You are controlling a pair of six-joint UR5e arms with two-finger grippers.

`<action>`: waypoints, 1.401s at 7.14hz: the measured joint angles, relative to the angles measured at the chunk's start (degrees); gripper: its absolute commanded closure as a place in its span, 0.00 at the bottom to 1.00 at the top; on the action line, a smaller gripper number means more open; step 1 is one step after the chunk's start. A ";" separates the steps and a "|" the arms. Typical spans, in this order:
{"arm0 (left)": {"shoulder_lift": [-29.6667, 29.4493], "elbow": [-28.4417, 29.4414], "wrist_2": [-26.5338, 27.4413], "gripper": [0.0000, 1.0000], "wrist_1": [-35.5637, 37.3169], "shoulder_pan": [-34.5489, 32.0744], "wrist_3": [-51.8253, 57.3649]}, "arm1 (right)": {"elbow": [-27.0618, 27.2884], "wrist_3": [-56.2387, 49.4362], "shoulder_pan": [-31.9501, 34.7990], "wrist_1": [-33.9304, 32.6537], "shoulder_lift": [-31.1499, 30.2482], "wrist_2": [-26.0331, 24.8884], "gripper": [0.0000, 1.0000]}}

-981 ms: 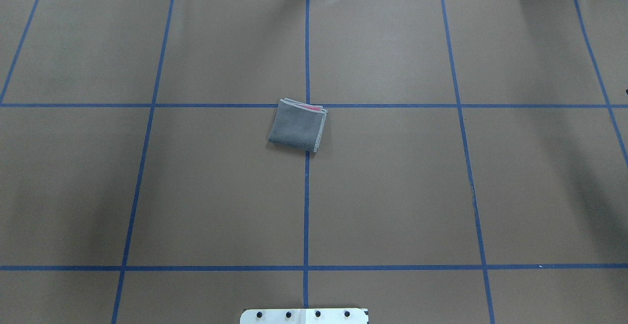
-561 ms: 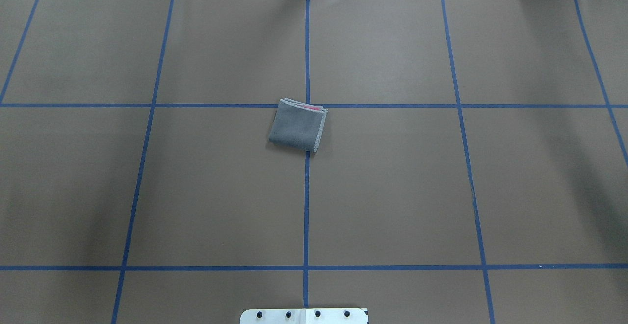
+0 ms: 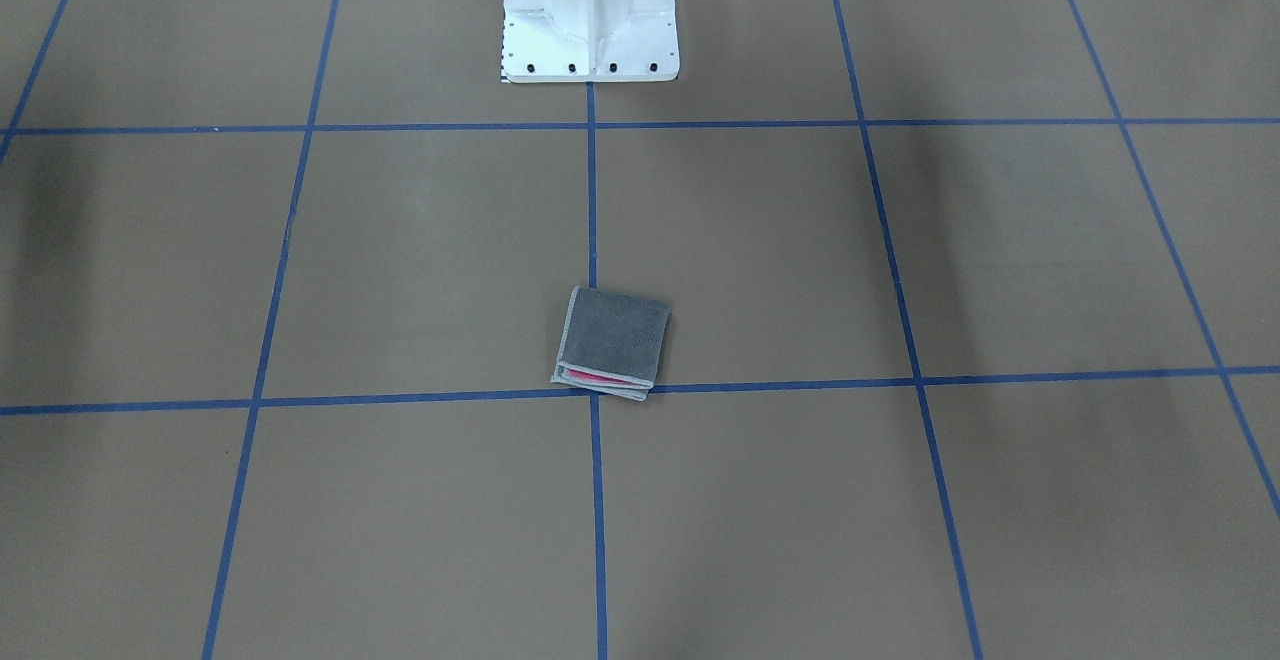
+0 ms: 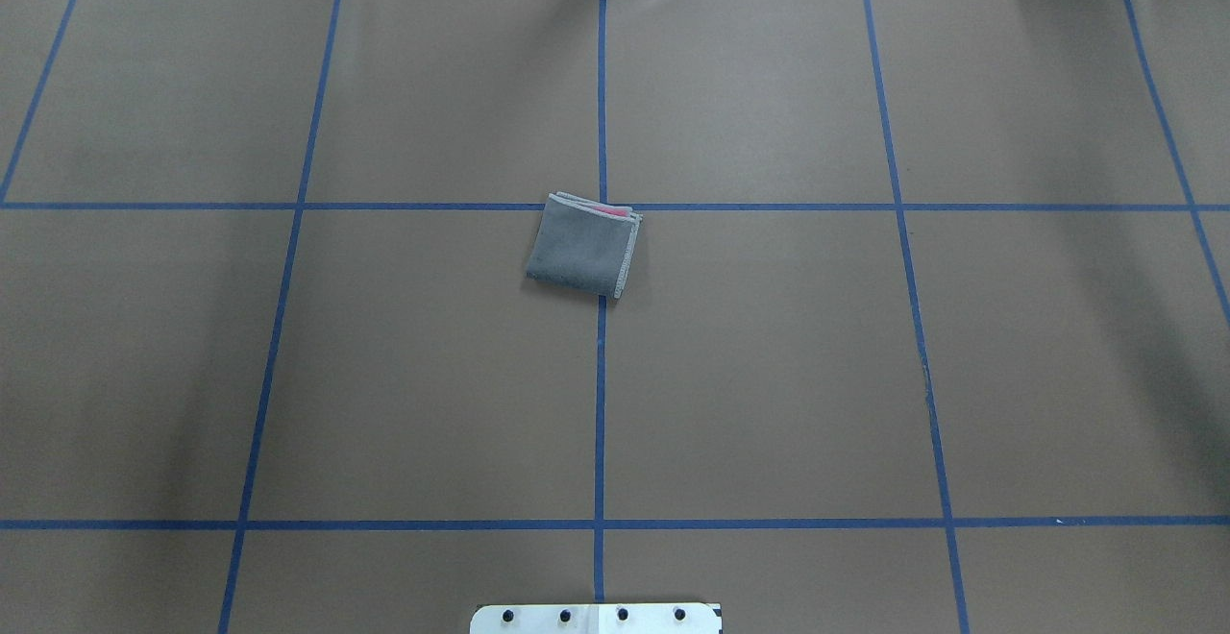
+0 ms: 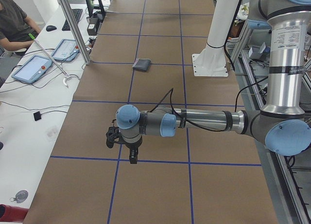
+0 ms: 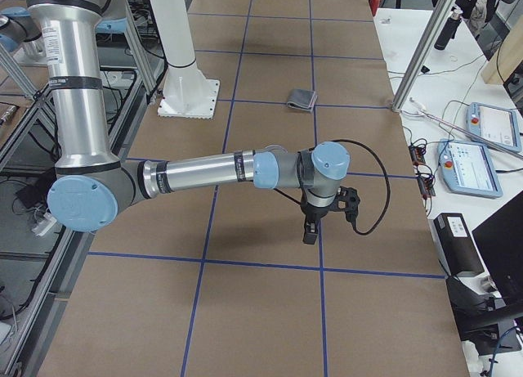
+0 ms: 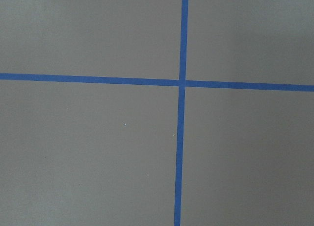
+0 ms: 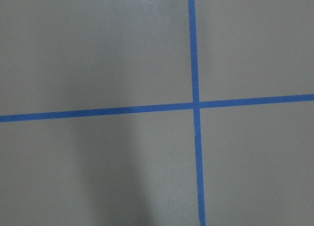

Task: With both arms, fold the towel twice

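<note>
Here's the towel, folded down to a small thick square, dark grey face up. A sliver of pink peeks out along its far edge, and the light border runs down its right side. It sits mid-table, straddling the centre line with most of it on the left. Its far edge touches the cross line there.

The table is covered in brown paper, marked into big squares by blue tape. The paper is smooth, with soft shadows at either end. At the near edge stands the white pedestal, bolted down on the centre line.

Both arms are well away from the cloth. The left arm reaches out high over the left end of the table. The left gripper points down well above the paper, close to a tape crossing. Are its jaws apart or together? Apart. The right arm mirrors it at the right end, with the right gripper pointing down. Same story there: apart. Each wrist camera shows only bare paper and a tape crossing.

Around the room, a white bench runs along the far side with tablets and cables. A person is seated there. An aluminium post rises at the table's far edge.
</note>
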 measured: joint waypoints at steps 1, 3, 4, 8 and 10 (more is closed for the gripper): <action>-0.81 0.17 0.05 0.00 0.31 0.01 -0.07 | -0.39 -1.83 0.00 0.03 -0.07 -0.52 0.00; -1.51 0.06 -0.06 0.00 0.55 0.02 -0.12 | -0.71 -3.51 -0.09 0.12 -0.05 -0.10 0.00; -1.56 0.05 -0.14 0.00 0.54 0.04 -0.12 | -0.69 -3.56 -0.12 0.08 -0.03 1.01 0.00; -1.41 0.51 -0.26 0.00 0.04 0.05 -0.11 | 0.29 -4.18 -0.24 0.47 -1.00 3.24 0.00; -1.38 0.50 -0.29 0.00 -0.05 0.05 -0.10 | 1.21 -4.48 -0.93 0.49 -1.61 0.86 0.00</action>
